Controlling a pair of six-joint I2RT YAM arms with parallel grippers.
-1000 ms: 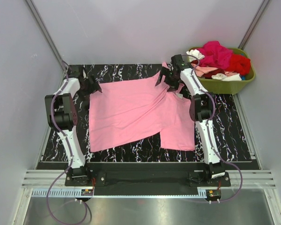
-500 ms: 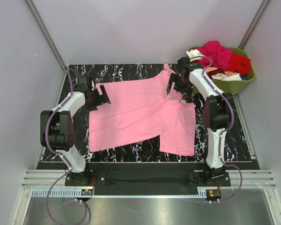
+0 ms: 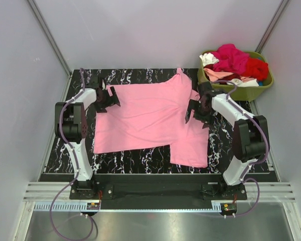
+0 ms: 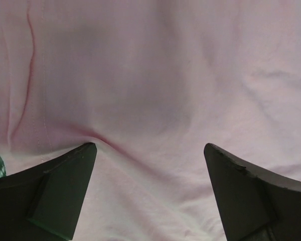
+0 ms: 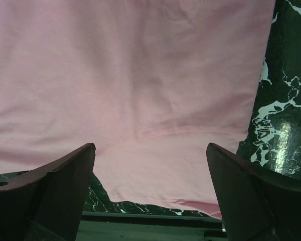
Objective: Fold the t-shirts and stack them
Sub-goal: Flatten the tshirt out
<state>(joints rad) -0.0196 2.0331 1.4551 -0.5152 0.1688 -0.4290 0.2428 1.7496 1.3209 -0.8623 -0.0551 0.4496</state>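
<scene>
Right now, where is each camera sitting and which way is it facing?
Top external: fixed above and behind the robot, looking down on the pink t-shirt lying on the table, with the tub at far right; left claw and right claw show.
Left wrist: on the left wrist, facing down close at pink cloth; its two open fingers show.
Right wrist: on the right wrist, facing down at the shirt's edge and the marbled table; its open fingers show.
Shared: all three see the same pink t-shirt.

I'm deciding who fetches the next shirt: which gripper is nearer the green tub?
Right. The right gripper sits over the right side of the pink t-shirt, close to the green tub; the left gripper is at the shirt's far-left corner, a whole shirt away.
</scene>
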